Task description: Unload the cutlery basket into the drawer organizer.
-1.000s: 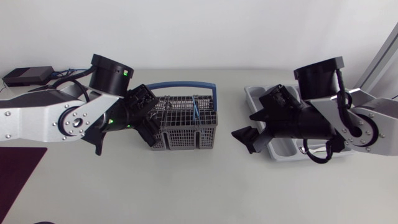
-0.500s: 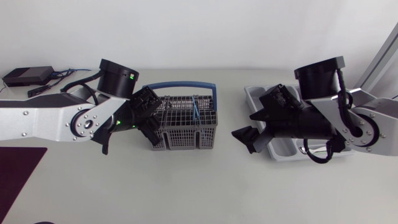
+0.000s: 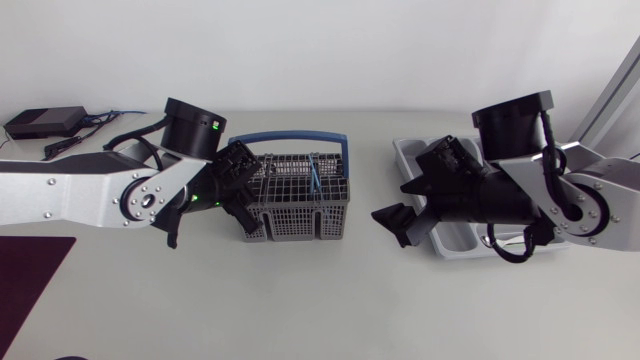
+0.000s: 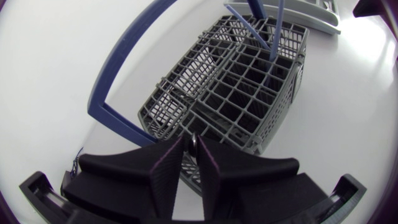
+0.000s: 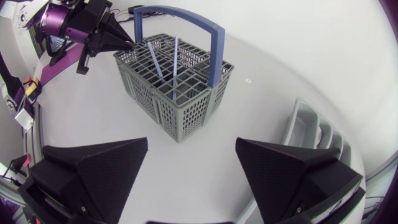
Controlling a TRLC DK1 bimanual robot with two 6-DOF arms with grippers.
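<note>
The grey cutlery basket with a blue bail handle stands mid-table. Thin blue cutlery pieces stick up from its far compartments. My left gripper is at the basket's left corner, its fingers nearly together on a small dark cutlery handle end that rises from a near cell. The grey drawer organizer lies to the right, partly under my right arm. My right gripper hangs open between basket and organizer, holding nothing.
A black box with cables sits at the back left corner. A dark mat covers the front left. Bare table lies in front of the basket and between it and the organizer.
My left arm has shifted right to the basket's left corner, and its fingers have drawn together. The right arm has not moved.
</note>
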